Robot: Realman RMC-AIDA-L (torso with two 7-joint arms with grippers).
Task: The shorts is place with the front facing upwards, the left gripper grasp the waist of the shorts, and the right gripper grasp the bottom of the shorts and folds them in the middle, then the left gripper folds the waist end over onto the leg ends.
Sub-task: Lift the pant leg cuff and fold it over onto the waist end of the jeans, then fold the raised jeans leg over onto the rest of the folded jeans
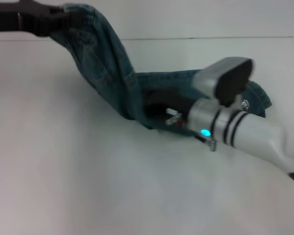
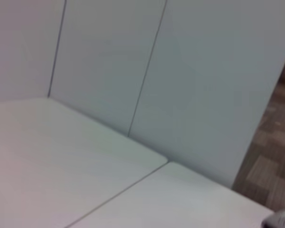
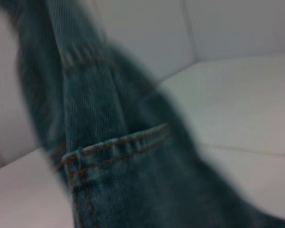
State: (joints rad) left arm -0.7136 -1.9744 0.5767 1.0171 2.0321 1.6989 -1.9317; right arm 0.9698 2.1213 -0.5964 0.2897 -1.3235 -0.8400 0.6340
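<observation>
A: So, what is lying on the white table point(image 1: 88, 186) at this moment?

B: The denim shorts point(image 1: 115, 81) are stretching from the upper left of the head frame down to the middle right. One end is hanging high in the air; the other end is resting on the table near the right arm. In the right wrist view a pocket seam point(image 3: 118, 145) with orange stitching is filling the frame, very close.

A: And who is holding the raised end?

B: The left gripper point(image 1: 63, 17), at the upper left corner, is closing on the cloth there and is carrying it well above the table. I am judging this from the fabric hanging down from it.

A: And the right gripper point(image 1: 159, 105)?

B: It is sitting low in the middle of the frame, among the denim. Its fingers are hiding in the cloth, so I cannot tell if it is gripping.

A: How far is the task going?

B: I am thinking a fold is in progress, not finished. The lifted end is not yet lying on the other end, and flattening is remaining.
</observation>
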